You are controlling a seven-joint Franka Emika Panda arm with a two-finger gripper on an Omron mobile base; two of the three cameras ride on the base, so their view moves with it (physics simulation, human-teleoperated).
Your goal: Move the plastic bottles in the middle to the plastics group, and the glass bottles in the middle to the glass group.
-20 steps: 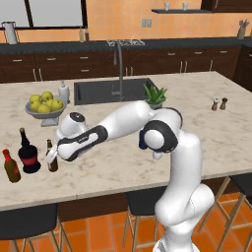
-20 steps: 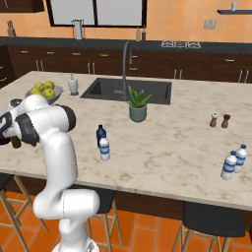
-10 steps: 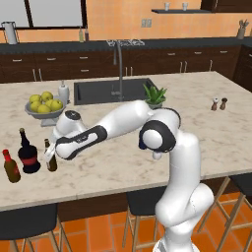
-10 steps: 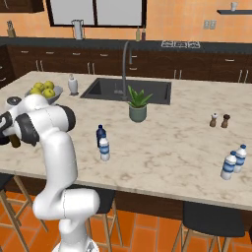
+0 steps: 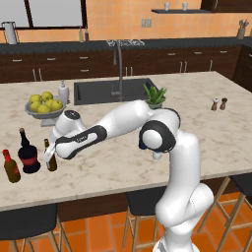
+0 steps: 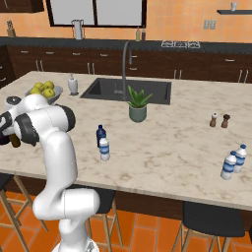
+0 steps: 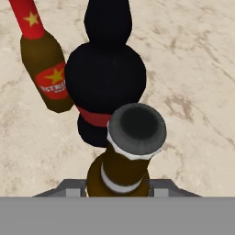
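The slim olive-brown glass bottle (image 5: 50,160) stands upright on the counter, just right of the glass group: a round black bottle with a red label (image 5: 28,155) and a brown bottle with a red cap (image 5: 11,167). My gripper (image 5: 49,155) sits around this bottle's body. From the hand, its body, below the pale-ringed top (image 7: 131,151), lies between the jaws, close on both sides, with the black bottle (image 7: 105,78) and the red-capped bottle (image 7: 48,78) right behind it. Mid-counter stand the dark blue plastic bottle (image 6: 100,135) and the whitish one (image 6: 104,149). The plastics group (image 6: 229,165) is at the far right.
A bowl of yellow fruit (image 5: 44,106) and a soap dispenser (image 5: 63,92) stand behind the glass group. The sink (image 5: 110,91), a potted plant (image 5: 155,94) and two small shakers (image 5: 219,104) lie further right. The counter's front edge is near, with stools below it.
The arm and the olive-brown bottle have hardly moved; the bottle stays upright beside the black bottle with the hand still at its body.
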